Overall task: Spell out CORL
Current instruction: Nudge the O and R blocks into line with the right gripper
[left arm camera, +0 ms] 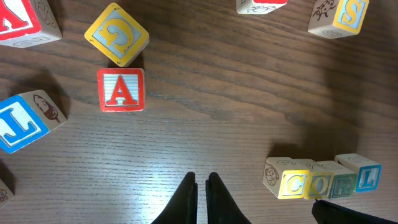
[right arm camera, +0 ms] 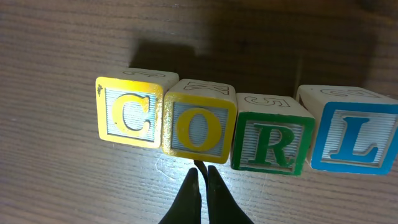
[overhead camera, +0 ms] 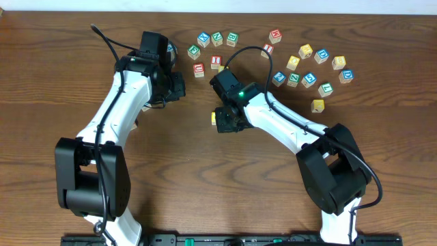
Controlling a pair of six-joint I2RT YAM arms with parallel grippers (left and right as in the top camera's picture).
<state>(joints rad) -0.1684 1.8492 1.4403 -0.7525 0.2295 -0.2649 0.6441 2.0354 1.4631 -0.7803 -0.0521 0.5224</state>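
In the right wrist view four letter blocks stand in a row on the wood: yellow C (right arm camera: 129, 116), yellow O (right arm camera: 198, 127), green R (right arm camera: 272, 142) and blue L (right arm camera: 356, 139). C, O and R touch; L sits a small gap to the right. My right gripper (right arm camera: 201, 169) is shut and empty, just in front of the O. The same row shows in the left wrist view (left arm camera: 322, 180). My left gripper (left arm camera: 201, 179) is shut and empty, left of the row. In the overhead view the right gripper (overhead camera: 225, 120) covers most of the row.
Loose letter blocks lie at the back: a red A (left arm camera: 120, 89), a yellow G (left arm camera: 116, 34), a blue L (left arm camera: 18, 123), and a cluster at the back right (overhead camera: 311, 65). A lone yellow block (overhead camera: 317, 105) sits right of my right arm.
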